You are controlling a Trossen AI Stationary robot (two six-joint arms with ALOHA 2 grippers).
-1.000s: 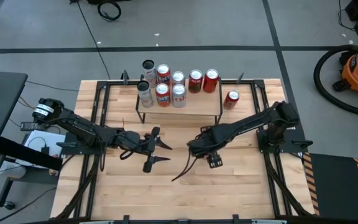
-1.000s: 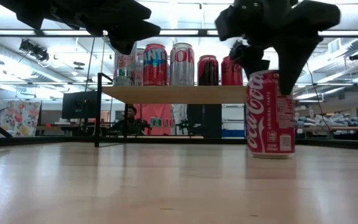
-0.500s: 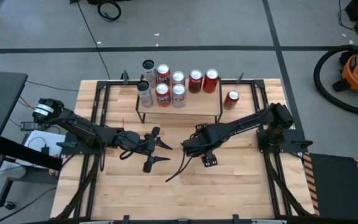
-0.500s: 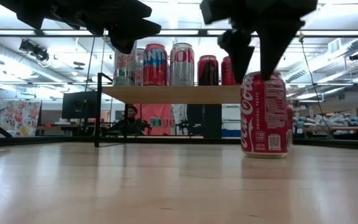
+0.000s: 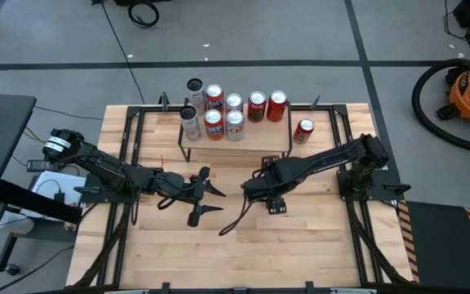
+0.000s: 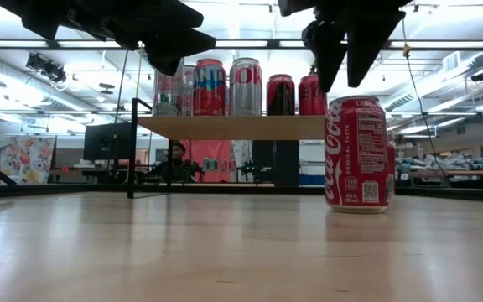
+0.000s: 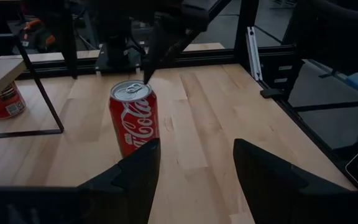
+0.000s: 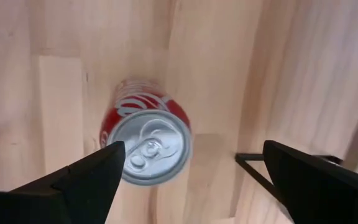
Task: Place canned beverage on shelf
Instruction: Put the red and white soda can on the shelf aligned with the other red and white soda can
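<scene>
A red cola can point(image 6: 356, 153) stands upright on its base on the wooden table, in front of the shelf point(image 6: 233, 127). My right gripper point(image 6: 340, 80) hangs open just above the can's top point(image 8: 148, 140), pointing down, with its fingers clear of the can. In the high view this gripper point(image 5: 255, 186) hides the can. My left gripper point(image 5: 209, 198) waits open to the can's left, pointing level at it point(image 7: 133, 118) from a distance. The shelf point(image 5: 259, 140) carries several upright cans on its left and far parts.
Another red can point(image 5: 303, 131) stands on the table just right of the shelf. Black rails point(image 5: 339, 135) run along the table's sides. Bare board lies on the shelf's near right part and on the table near the front edge.
My right gripper has let go of the can's upper part and risen clear above it, turning a little. The can has shifted slightly along the table and turned about its axis, and it stands upright.
</scene>
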